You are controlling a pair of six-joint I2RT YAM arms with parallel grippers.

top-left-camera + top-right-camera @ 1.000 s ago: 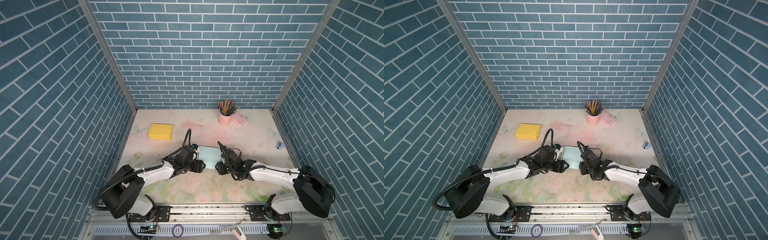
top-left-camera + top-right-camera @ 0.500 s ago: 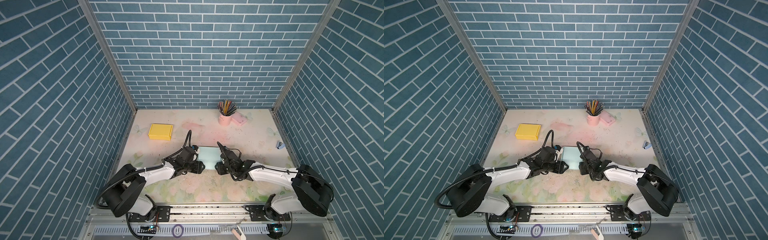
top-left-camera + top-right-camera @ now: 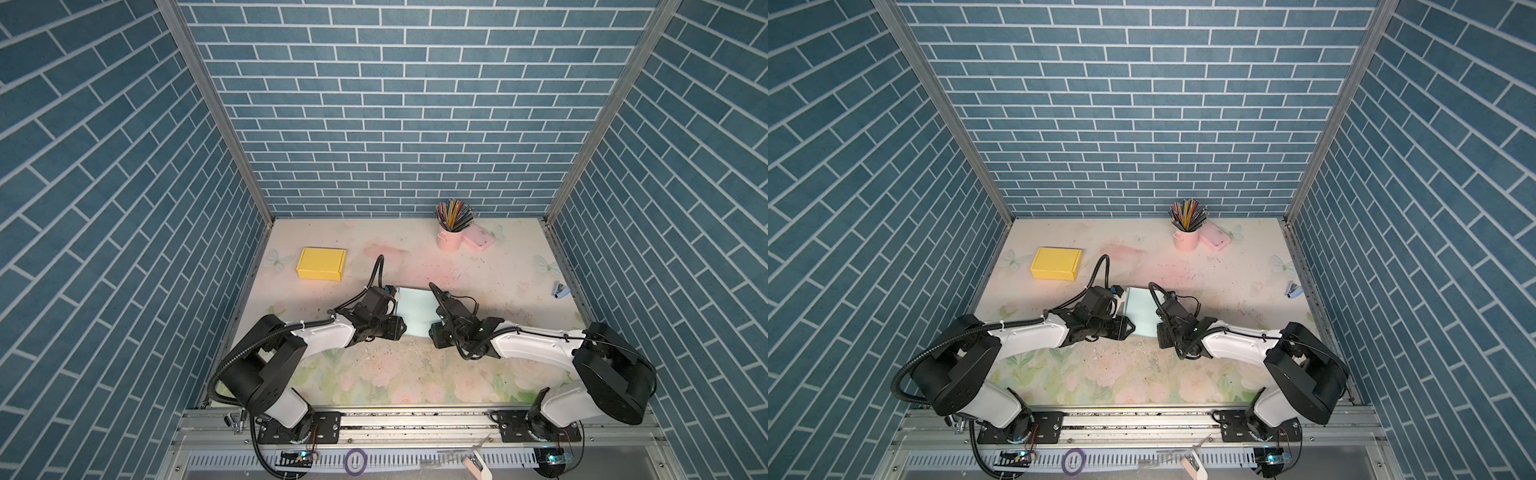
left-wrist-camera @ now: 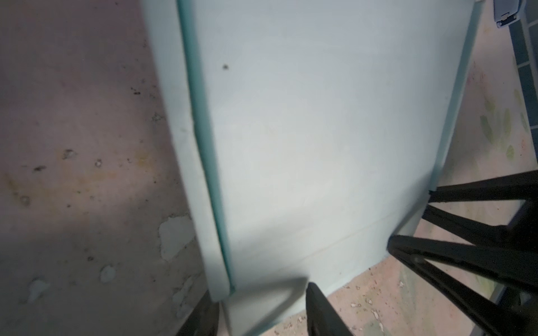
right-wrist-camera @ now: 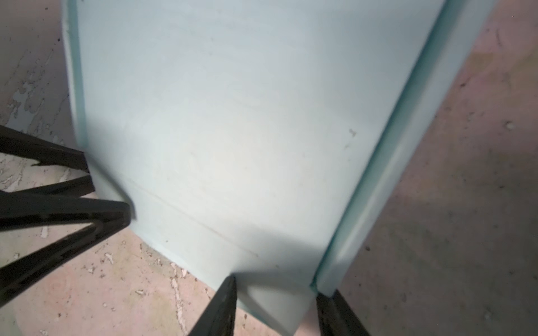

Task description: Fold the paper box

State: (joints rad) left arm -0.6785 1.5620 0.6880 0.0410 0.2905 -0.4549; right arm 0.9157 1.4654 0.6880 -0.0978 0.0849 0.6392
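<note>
In both top views the pale blue paper box (image 3: pixel 413 309) (image 3: pixel 1140 307) lies about the middle of the counter (image 3: pixel 415 374), well clear of all 4 edges. The left end effector (image 3: pixel 397 328) meets the box's near left corner and the right end effector (image 3: pixel 432 330) its near right corner, so the box sits between the 2. From up here their jaws are too small to read.

In the left wrist view the left end effector (image 4: pixel 260 296) stands astride a corner of the box (image 4: pixel 320 131). 1 finger is outside the raised side wall and the other rests on the inner panel. The jaws are partly apart, and I cannot tell whether they clamp. The right end effector (image 4: pixel 410 218) touches the opposite corner.

In the right wrist view the right end effector (image 5: pixel 275 286) likewise straddles its corner of the box (image 5: pixel 233 116), with the side wall between its half-parted fingers. Whether it grips, I cannot tell. The left end effector (image 5: pixel 110 192) touches the near left corner.
</note>
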